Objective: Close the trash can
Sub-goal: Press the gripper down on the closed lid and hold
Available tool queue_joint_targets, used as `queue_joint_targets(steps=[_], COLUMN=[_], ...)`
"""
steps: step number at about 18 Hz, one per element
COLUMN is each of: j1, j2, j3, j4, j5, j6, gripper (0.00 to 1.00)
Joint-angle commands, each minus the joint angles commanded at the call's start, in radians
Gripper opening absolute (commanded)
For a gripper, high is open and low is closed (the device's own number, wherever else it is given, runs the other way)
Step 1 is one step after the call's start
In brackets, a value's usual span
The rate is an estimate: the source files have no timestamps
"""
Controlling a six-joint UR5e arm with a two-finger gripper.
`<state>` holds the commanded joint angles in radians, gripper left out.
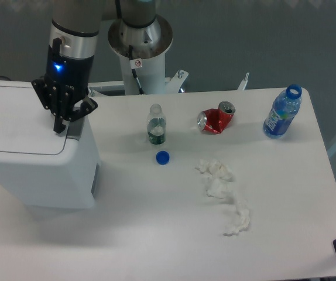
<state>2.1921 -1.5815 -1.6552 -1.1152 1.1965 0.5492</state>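
The gripper (58,126), fingers seemingly together though hard to tell, hangs over the trash can (33,152), whose lid lies flat. A small bottle (156,125), blue cap (163,157), crushed can (216,119) and tissue (225,195) lie well apart on the table (156,234).

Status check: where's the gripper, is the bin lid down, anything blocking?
Gripper shut, tips on the lid's right edge. Trash can lid lies flat, looks closed. Nothing on the lid; bottles, can, tissue sit apart on the table.

One fixed camera looks steeply down from the front. It takes in only part of the white rectangular bench (174,234), facing the robot's base beyond.
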Motion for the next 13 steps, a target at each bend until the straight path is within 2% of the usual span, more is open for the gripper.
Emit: queue_joint_targets(steps=[8,9,10,11,12,13], j1=[0.005,0.014,0.024,0.032,0.049,0.064], j2=[0.0,0.002,0.002,0.002,0.002,0.003], j3=[0.009,0.017,0.028,0.035,0.04,0.04], j4=[0.0,0.0,-0.002,-0.002,-0.002,0.0], j5=[-0.003,-0.005,-0.011,-0.018,-0.02,-0.02], j6=[0.0,0.0,-0.002,-0.002,-0.002,-0.002], gripper=[0.02,0.12,0.29,0.54,0.59,0.7])
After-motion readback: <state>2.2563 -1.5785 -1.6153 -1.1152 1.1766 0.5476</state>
